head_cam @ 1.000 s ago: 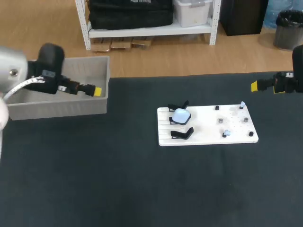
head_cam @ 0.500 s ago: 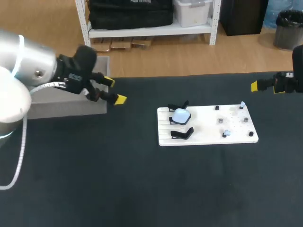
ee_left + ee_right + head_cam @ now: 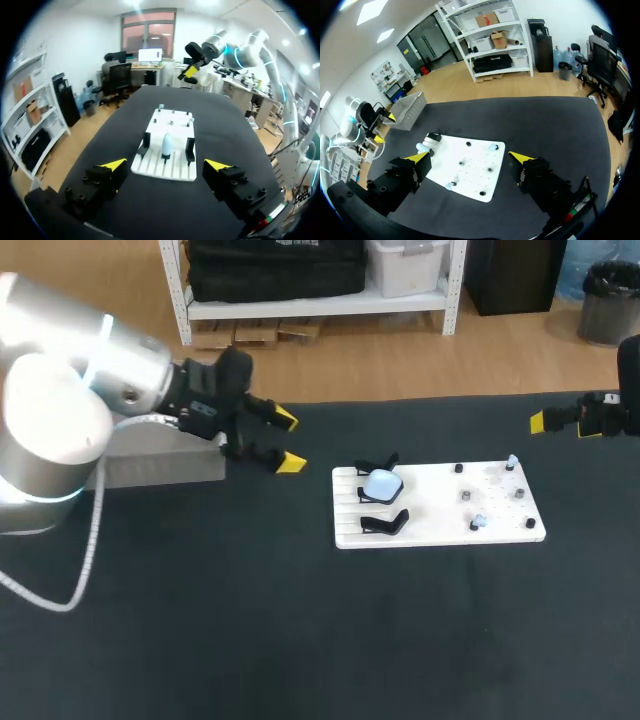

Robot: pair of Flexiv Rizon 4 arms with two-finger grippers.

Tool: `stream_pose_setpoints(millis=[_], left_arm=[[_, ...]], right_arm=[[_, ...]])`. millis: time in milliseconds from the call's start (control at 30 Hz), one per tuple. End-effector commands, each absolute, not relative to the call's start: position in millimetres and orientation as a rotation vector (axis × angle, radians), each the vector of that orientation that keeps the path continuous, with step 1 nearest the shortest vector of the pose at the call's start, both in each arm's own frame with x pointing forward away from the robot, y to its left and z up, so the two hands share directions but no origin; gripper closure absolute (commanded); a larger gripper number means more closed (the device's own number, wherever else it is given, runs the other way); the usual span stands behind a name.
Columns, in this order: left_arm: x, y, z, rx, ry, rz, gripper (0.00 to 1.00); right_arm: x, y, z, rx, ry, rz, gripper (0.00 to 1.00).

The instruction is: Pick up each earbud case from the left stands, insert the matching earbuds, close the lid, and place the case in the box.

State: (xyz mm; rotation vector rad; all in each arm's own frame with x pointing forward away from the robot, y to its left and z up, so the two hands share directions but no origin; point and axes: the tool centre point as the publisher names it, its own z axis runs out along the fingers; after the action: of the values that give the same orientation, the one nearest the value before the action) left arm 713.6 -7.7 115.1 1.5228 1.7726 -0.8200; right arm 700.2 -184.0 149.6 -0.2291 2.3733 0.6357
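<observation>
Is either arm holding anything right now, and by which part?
Nothing held. The left gripper and right gripper have open, empty jaws; the earbud case is untouched.

Robotics lab, by the look of it. Evidence: two multi-joint robot arms came in over one work table (image 3: 300, 640) covered edge to edge in black matting. The left arm (image 3: 90, 400) had big silver-white joints w/ a glowing blue ring; the right arm (image 3: 612, 412) was black at the wrist. On the matting sat a white fixture board (image 3: 430, 505) w/ black stands (image 3: 385, 523) at one end & small pegs (image 3: 465, 496) across the rest, i.e. a test jig, not furniture. A plain grey box (image 3: 170, 468) sat at the table's back-left, bench-style.
</observation>
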Motion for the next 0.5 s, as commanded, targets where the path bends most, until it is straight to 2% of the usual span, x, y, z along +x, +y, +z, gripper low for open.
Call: stream_pose_setpoints(millis=[33,400,467,500], left_arm=[[719.7,-22.7,101.3,1.57,1.721,-0.893,0.0],[707.5,-38.4,73.6,1.601,1.628,-0.941,0.0],[707.9,-40.4,68.1,1.598,1.619,-0.958,0.04],[708.2,-41.2,66.4,1.596,1.615,-0.965,0.09]], right_arm=[[700.9,-184.9,149.2,-0.232,2.373,0.64,0.0],[700.9,-184.9,149.2,-0.232,2.373,0.64,0.0],[700.9,-184.9,149.2,-0.232,2.373,0.64,0.0],[700.9,-184.9,149.2,-0.232,2.373,0.64,0.0]])
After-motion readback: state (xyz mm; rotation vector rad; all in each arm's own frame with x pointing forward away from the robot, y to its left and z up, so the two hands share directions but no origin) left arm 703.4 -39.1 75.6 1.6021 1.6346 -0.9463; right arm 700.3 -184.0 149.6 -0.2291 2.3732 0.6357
